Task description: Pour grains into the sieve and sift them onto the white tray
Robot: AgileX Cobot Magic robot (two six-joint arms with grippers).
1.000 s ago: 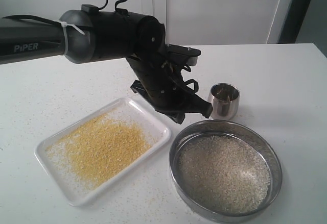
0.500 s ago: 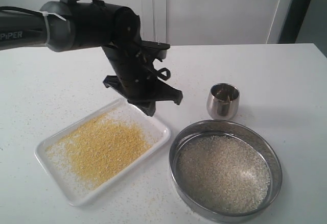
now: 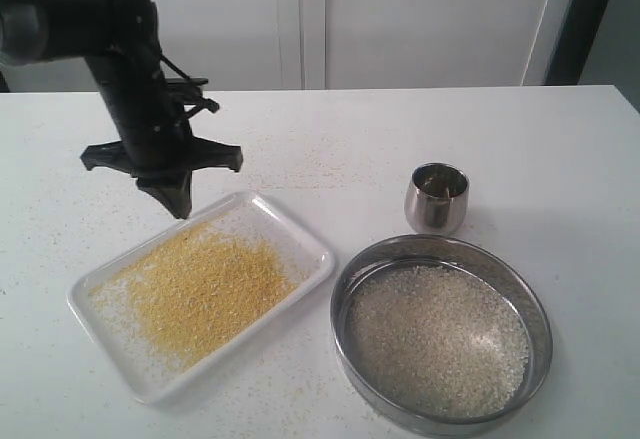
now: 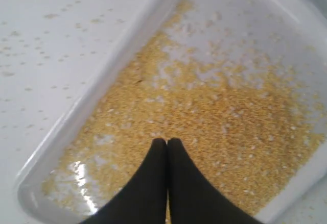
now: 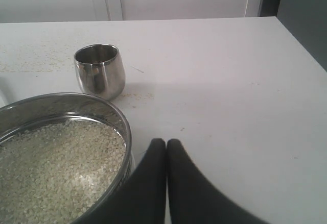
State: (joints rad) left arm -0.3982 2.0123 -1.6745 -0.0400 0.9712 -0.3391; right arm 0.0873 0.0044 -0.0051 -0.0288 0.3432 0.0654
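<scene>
The white tray (image 3: 300, 234) lies at the front left of the table and carries a spread of yellow grains (image 3: 205, 286). To its right rests the round steel sieve (image 3: 351, 276), holding whitish rice-like grains (image 3: 437, 339). My left gripper (image 3: 178, 206) hangs shut and empty above the tray's far corner; its wrist view shows the shut tips (image 4: 166, 141) over the yellow grains (image 4: 230, 117) in the tray (image 4: 110, 73). My right gripper (image 5: 166, 142) is shut and empty beside the sieve (image 5: 120, 118), out of the exterior view.
A small rounded steel cup (image 3: 437, 197) stands just behind the sieve, also in the right wrist view (image 5: 100, 71). Loose yellow granules are scattered over the white table (image 3: 330, 149) around the tray. A white wall and door panels rise behind the table.
The left arm has swung left and back, from above the gap between tray and sieve to above the tray's far corner. Tray, sieve and cup have stayed put.
</scene>
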